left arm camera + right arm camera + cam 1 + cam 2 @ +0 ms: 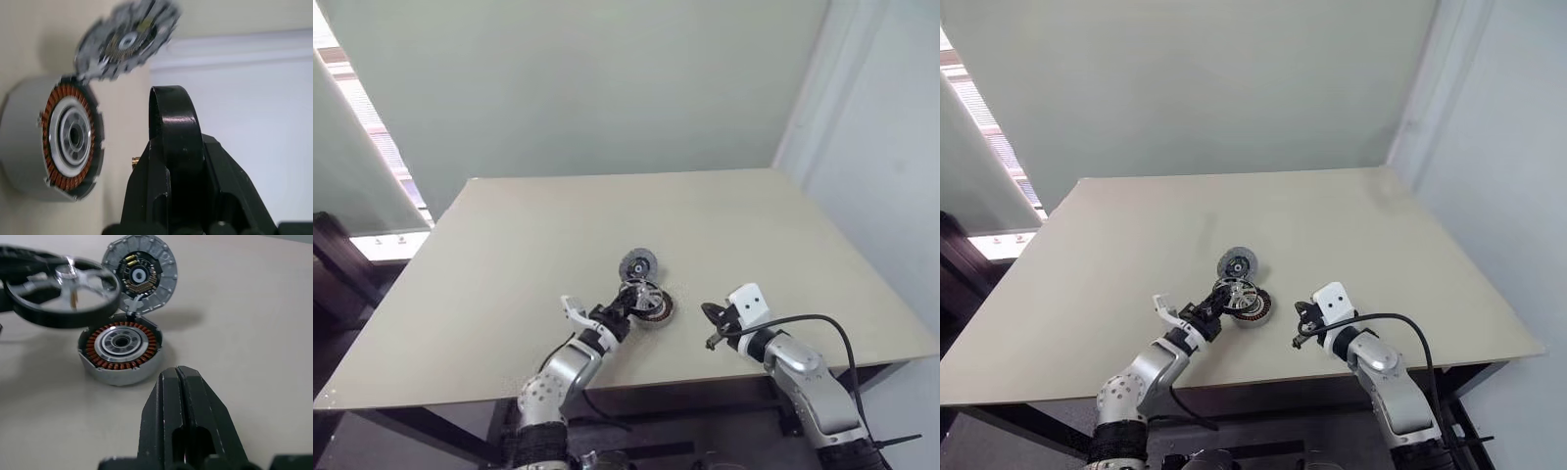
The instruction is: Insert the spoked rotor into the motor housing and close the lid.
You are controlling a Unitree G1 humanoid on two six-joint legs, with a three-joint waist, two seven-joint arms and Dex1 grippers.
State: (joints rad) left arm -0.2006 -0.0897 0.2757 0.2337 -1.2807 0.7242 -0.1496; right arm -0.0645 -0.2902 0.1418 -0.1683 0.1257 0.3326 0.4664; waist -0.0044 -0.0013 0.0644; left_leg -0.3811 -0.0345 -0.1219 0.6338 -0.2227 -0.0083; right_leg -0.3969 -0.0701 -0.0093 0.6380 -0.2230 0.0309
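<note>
On the beige surface (509,255), the motor housing (120,351) lies copper windings up, the lid (141,272) just behind it. The left gripper (625,311), jaws clamped on the spoked rotor (63,290), holds it above the housing. The right gripper (182,396) hovers nearby, jaws closed and empty.

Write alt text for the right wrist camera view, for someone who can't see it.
A spoked rotor, held in the left gripper, hangs just above and beside the open motor housing, whose copper windings ring a silver centre. The grey lid stands open at the back rim of the housing, and the right gripper, shut and empty, points at them.
</note>
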